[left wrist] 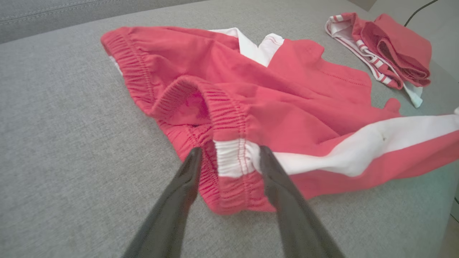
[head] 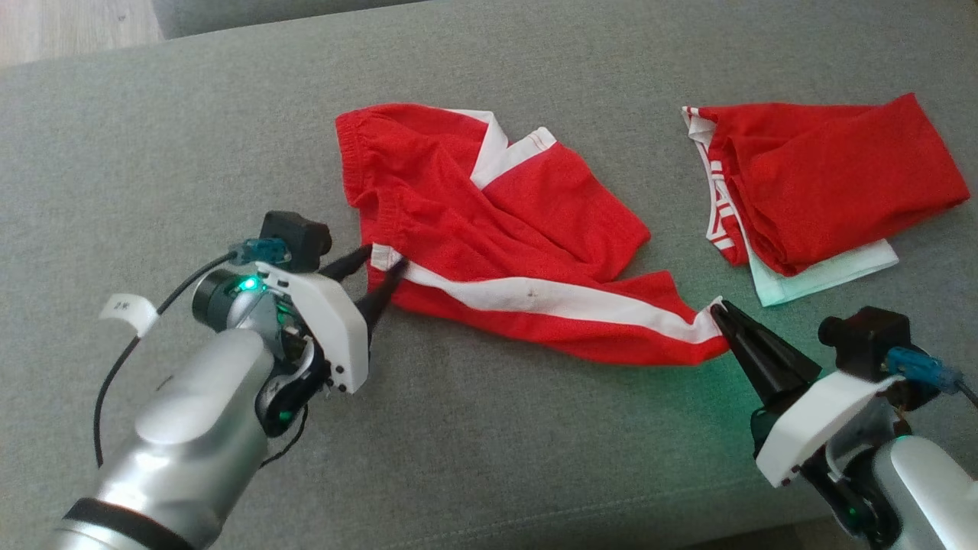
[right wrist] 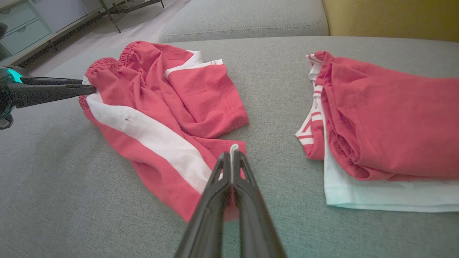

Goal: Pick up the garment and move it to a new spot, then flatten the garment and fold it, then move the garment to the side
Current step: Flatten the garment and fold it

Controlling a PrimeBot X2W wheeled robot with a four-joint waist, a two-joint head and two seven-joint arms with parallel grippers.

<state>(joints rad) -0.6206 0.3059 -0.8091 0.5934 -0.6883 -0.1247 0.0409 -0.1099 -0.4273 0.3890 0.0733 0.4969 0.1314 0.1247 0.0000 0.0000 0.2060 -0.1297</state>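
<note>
The left jaws stand spread, one on each side of the white patch in the elastic waistband of the red shorts, their tips against the cloth. Whether they press on it I cannot tell. The right jaws are pressed together, pinching the corner of a leg hem where the white stripe ends. That bit of hem is swallowed between them, with only a sliver of white peeking past the tips.

The shorts lie stretched between the two pairs of jaws on the grey sofa. Their long axis follows the stripe, with the waistband at the left jaws and the leg opening at the right jaws. A small dark speck sits midway along the stripe. Beyond the stripe, on the far side from both jaws, the rest of the shorts is bunched and folded over itself, so the second leg is hard to trace. A white-edged flap shows at the far edge.

Past the right jaws and apart from the shorts rests a folded red garment with striped white trim. It lies on a pale mint cloth that it mostly covers.
</note>
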